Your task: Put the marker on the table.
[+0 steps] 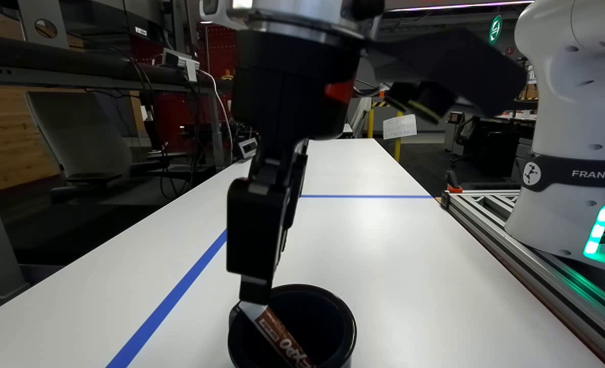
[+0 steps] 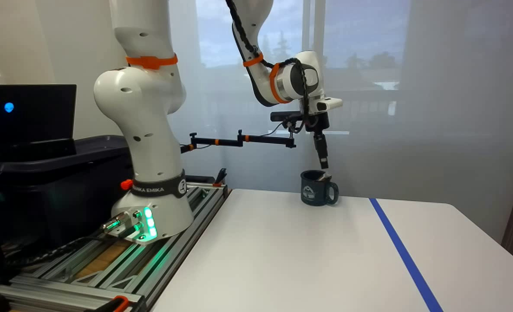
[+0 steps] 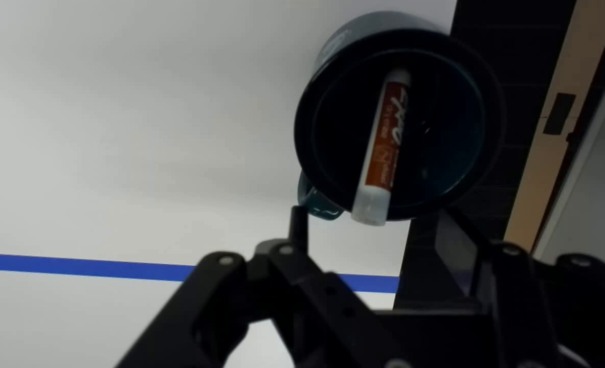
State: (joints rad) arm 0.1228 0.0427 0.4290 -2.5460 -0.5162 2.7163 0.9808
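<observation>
The marker (image 1: 277, 332) has a reddish-brown label and whitish ends. It leans tilted inside a dark mug (image 1: 352, 327), one whitish end over the rim; it also shows in the wrist view (image 3: 384, 135), and its tip shows in an exterior view (image 2: 324, 177). The mug (image 2: 313, 193) stands upright on the white table (image 2: 282, 251). My gripper (image 1: 255, 294) is just above the rim, by the marker's raised end. In the wrist view the gripper (image 3: 375, 217) is open, fingers wide apart, the whitish end between and ahead of them. No grip on the marker shows.
Blue tape lines (image 1: 179, 294) cross the table. The mug's handle (image 2: 333, 193) sticks out on the tape side. The table's edge is close beside the mug in the wrist view. The robot base (image 2: 156, 212) stands on a metal-railed bench (image 2: 174, 264) beside the table.
</observation>
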